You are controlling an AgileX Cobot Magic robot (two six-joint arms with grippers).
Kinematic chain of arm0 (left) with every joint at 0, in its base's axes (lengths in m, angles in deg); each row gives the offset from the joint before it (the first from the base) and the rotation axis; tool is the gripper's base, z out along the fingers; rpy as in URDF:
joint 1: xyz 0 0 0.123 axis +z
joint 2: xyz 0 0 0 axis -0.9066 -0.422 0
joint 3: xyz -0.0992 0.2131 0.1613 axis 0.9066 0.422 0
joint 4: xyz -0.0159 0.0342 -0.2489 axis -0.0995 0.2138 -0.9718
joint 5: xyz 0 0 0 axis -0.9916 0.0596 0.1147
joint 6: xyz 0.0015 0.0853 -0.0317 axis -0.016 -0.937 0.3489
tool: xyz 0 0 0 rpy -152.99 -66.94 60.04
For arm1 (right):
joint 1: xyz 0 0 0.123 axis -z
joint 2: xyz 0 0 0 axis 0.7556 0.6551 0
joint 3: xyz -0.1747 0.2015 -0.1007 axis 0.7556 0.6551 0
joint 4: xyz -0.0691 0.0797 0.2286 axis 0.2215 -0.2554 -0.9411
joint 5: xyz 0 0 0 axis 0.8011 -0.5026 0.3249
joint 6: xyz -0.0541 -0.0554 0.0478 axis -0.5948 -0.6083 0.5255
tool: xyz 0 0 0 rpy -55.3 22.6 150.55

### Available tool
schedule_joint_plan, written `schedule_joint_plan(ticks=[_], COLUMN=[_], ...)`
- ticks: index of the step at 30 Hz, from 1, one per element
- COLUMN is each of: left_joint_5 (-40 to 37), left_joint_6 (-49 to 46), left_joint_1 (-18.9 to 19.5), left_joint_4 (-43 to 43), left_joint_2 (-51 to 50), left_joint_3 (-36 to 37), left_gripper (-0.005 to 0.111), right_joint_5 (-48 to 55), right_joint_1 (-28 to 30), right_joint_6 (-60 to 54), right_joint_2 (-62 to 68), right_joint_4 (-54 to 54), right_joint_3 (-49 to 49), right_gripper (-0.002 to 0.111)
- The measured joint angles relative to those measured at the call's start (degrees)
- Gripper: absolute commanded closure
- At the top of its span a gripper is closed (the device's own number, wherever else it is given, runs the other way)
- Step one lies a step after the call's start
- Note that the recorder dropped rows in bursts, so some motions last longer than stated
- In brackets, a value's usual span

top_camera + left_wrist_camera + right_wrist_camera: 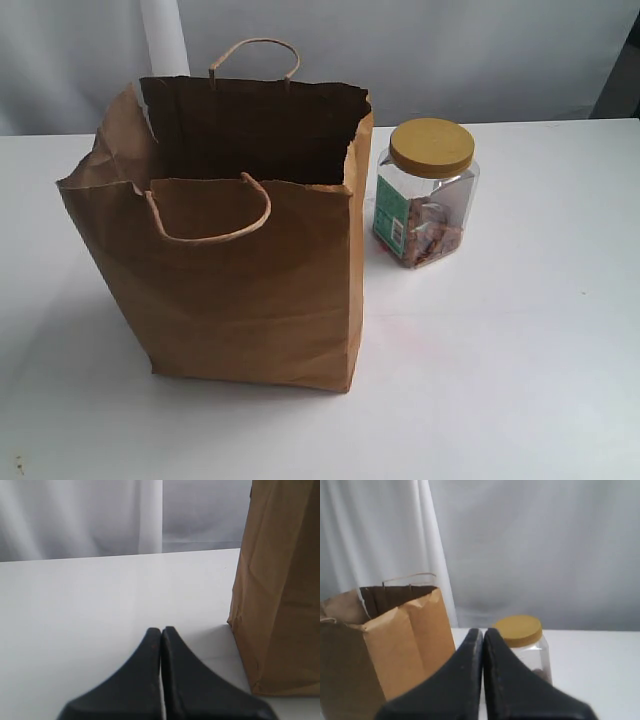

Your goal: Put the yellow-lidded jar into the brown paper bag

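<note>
The brown paper bag (250,250) stands upright and open on the white table, its ragged rim and two loop handles showing. Just to its right stands the yellow-lidded jar (425,195), upright, with a green label and brown nuts inside; a small gap separates it from the bag. No gripper shows in the exterior view. In the left wrist view my left gripper (161,630) is shut on nothing, with the bag (280,590) off to one side. My right gripper (483,631) is shut and empty, in front of the jar (527,640) and beside the bag (385,645).
The white table (520,350) stretches around both objects. A grey-white curtain (90,60) hangs behind the table's far edge.
</note>
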Motion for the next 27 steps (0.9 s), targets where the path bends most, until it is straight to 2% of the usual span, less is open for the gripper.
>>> schedule_joint_plan(ticks=[9,20,27], left_joint_5=[0.0,0.0,0.0], left_joint_6=[0.0,0.0,0.0], left_joint_1=[0.0,0.0,0.0], left_joint_4=[0.0,0.0,0.0], left_joint_2=[0.0,0.0,0.0], left_joint_3=[0.0,0.0,0.0], left_gripper=[0.106,0.106,0.106], right_joint_5=[23.43,34.47,43.56], right_joint_1=[0.0,0.0,0.0], right_joint_6=[-8.73,-10.13,-10.13], right_joint_2=[19.48,38.08,55.91], right_joint_4=[-0.34,-0.45,-0.45], right_joint_3=[-20.47,-39.45,-53.49], right_gripper=[0.108,0.108,0.108])
